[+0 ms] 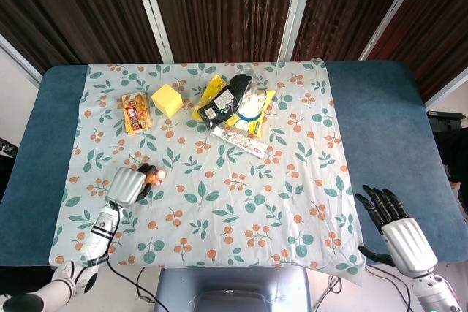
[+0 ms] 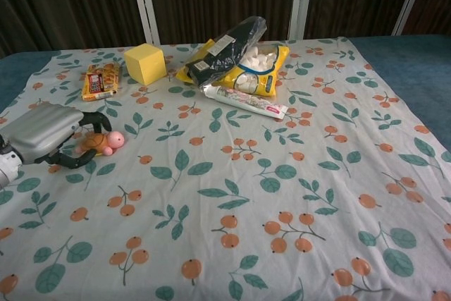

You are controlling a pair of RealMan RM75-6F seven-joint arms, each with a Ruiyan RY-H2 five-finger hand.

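A small orange and pink toy [image 1: 153, 175] [image 2: 106, 142] lies on the floral cloth [image 1: 241, 195] near its left edge. My left hand [image 1: 126, 185] [image 2: 41, 132] has its dark fingers curled around the toy from both sides and grips it low over the cloth. My right hand [image 1: 395, 228] shows only in the head view, at the front right corner just past the cloth's edge. It holds nothing and its fingers are spread.
At the back of the cloth are an orange snack packet [image 1: 134, 113] [image 2: 99, 80], a yellow cube [image 1: 167, 99] [image 2: 145, 63], a pile of yellow and black bags [image 1: 234, 104] [image 2: 239, 58] and a white tube [image 1: 240, 139] [image 2: 245, 101]. Blue table [image 1: 380, 122] flanks the cloth.
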